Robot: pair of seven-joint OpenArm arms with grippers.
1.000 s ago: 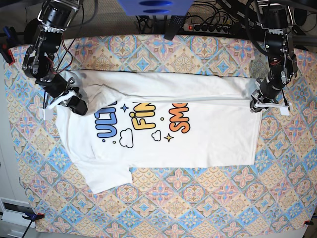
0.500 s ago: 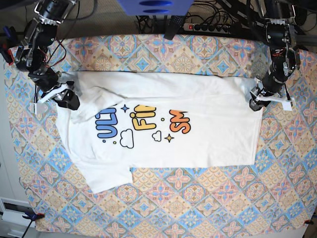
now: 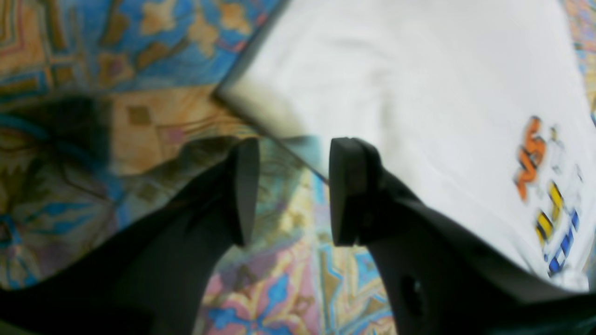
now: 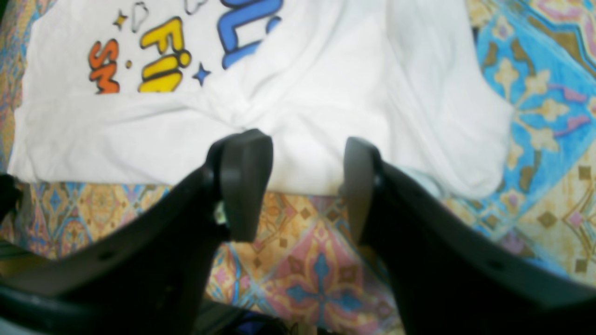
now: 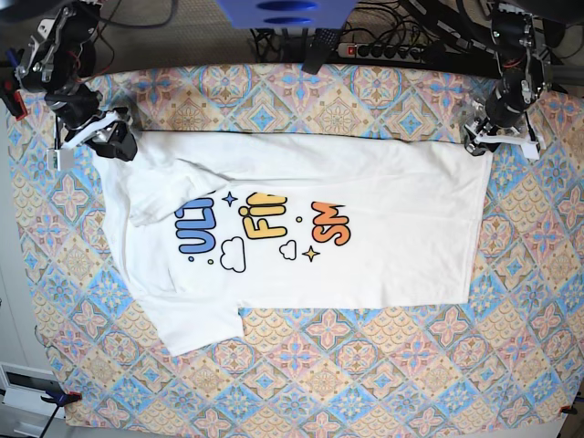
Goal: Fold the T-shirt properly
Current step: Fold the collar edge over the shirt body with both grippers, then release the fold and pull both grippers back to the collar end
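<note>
A patterned cloth [image 5: 365, 383] covers the bench; the shirt [image 5: 383, 265] lies flat; both hands, left [image 3: 291, 190] and right [image 4: 302, 186], gape empty.

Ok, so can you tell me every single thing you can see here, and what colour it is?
T-shirt: one, white with blue, yellow and orange letters, lying flat mid-table, top strip folded over.
Tablecloth: one, blue, orange and pink tile pattern, under the shirt.
Power strip: one, black, beyond the table edge, among cables.
Blue object: one, top centre.
Left gripper: one, black, open, at the shirt's far corner.
Right gripper: one, black, open, at the shirt's sleeve end.
</note>
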